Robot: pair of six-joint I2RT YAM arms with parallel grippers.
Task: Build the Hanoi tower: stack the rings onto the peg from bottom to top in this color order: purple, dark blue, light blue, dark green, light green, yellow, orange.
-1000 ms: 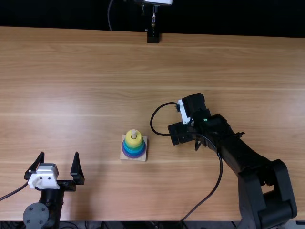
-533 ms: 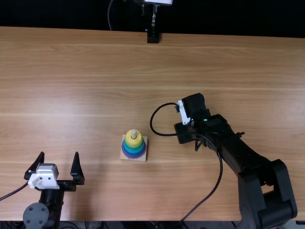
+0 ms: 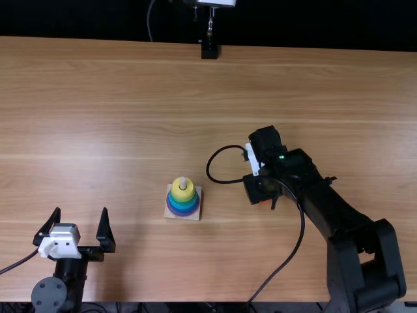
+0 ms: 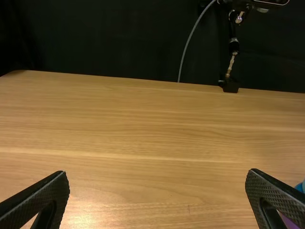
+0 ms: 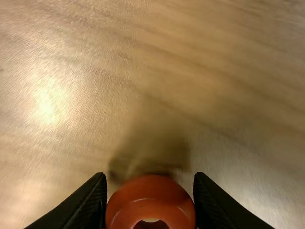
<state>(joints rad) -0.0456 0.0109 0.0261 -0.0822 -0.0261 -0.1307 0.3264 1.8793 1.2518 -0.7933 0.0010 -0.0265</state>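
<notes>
In the top view the right gripper (image 3: 262,189) hangs over the table, right of the tower, with a bit of the orange ring (image 3: 266,201) peeking out beneath it. The right wrist view has the orange ring (image 5: 150,202) pinched between both fingers of the right gripper (image 5: 150,198), its hole facing the camera. On the wooden base (image 3: 198,208) stands the peg (image 3: 183,183) with a yellow ring (image 3: 183,191) uppermost and blue and purple rings (image 3: 183,210) below. The left gripper (image 3: 82,225) is open and far left of the tower; its fingers are wide apart in its wrist view (image 4: 159,183).
A black cable (image 3: 210,168) loops out from the right gripper towards the tower. At the table's far edge a black mount (image 3: 209,51) stands. Bare wood (image 3: 137,215) separates the left gripper from the tower.
The right gripper has turned and shifted slightly to the right, and a bit of orange now shows beneath it. The left arm and the tower have kept still.
</notes>
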